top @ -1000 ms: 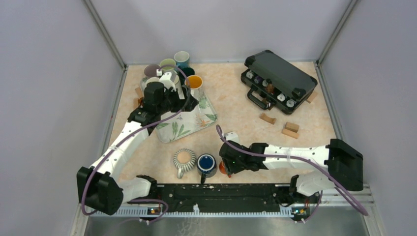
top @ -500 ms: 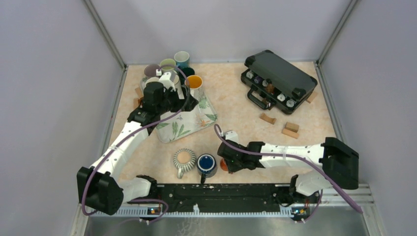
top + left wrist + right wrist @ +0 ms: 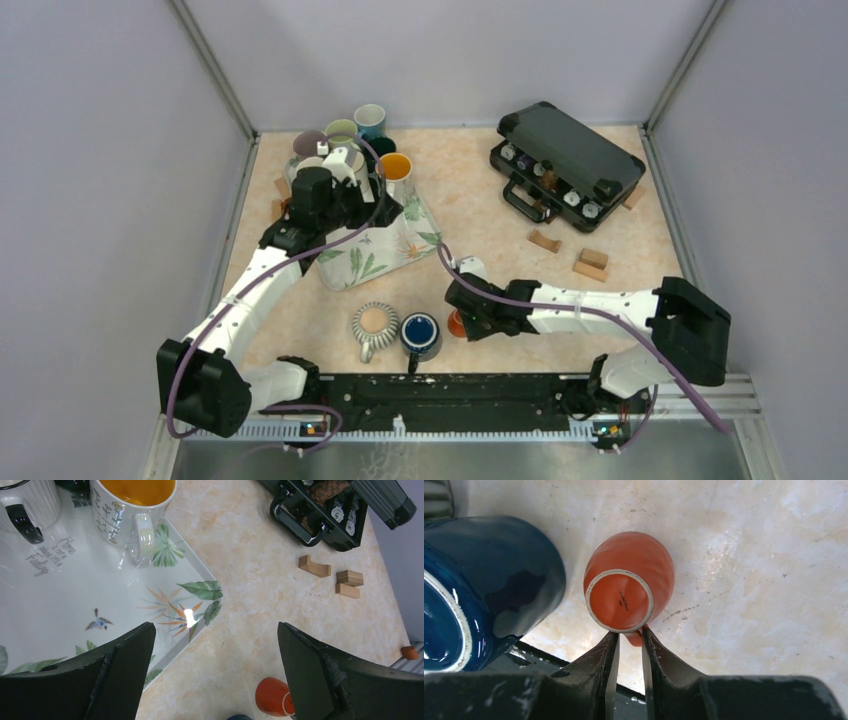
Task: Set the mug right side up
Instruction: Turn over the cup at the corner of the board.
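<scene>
Small orange ceramic mug (image 3: 629, 582) stands inverted on the table, base uppermost. Right gripper (image 3: 629, 639) pinches its handle (image 3: 634, 638) between nearly closed fingers. Left gripper (image 3: 215, 645) hangs spread wide over the leaf-printed white tray (image 3: 65, 605).

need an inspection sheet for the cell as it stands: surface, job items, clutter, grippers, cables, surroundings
Surface: marbled table top, no spills seen.
Job's things: orange mug upside down, base facing up, beside the blue mug.
Clutter: blue mug and striped mug upside down; leaf-print tray carrying mugs; black case; wood blocks.
Grippers: left gripper open, empty, above the tray's corner; right gripper pinched on the orange mug's handle.
Cables: purple cable along each arm, no snag seen.
Surroundings: grey walls; nothing else seen.
</scene>
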Controlling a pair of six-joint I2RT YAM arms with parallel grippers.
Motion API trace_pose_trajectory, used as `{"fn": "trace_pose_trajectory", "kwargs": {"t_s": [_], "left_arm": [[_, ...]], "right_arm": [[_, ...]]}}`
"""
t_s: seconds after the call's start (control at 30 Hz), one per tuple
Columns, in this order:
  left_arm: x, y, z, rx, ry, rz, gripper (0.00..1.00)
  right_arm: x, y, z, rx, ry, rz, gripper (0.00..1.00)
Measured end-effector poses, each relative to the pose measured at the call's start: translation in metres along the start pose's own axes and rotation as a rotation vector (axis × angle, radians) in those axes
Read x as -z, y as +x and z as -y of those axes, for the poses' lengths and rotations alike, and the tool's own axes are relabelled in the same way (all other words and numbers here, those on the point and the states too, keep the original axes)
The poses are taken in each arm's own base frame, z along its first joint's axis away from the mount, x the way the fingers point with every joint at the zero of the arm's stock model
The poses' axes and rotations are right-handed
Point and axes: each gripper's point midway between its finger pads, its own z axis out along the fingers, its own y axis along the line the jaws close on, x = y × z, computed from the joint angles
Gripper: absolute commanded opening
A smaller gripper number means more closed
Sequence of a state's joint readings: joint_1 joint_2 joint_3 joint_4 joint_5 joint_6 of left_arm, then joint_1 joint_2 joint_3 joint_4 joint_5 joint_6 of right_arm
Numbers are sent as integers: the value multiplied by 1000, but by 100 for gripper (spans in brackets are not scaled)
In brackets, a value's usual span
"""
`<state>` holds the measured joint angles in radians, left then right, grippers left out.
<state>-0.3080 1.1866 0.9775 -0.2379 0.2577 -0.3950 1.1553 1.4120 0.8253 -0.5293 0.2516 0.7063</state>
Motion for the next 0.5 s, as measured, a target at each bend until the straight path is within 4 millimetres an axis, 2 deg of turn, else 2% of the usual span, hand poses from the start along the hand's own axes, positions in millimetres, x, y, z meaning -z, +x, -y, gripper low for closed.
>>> {"fn": "trace_pose_trajectory", "kwargs": {"t_s": [0.5], "left_arm": [[1,-1,-1,9,9,-1,98]], "right_arm": [[-8,4,-2,36,0,-28,21]]}}
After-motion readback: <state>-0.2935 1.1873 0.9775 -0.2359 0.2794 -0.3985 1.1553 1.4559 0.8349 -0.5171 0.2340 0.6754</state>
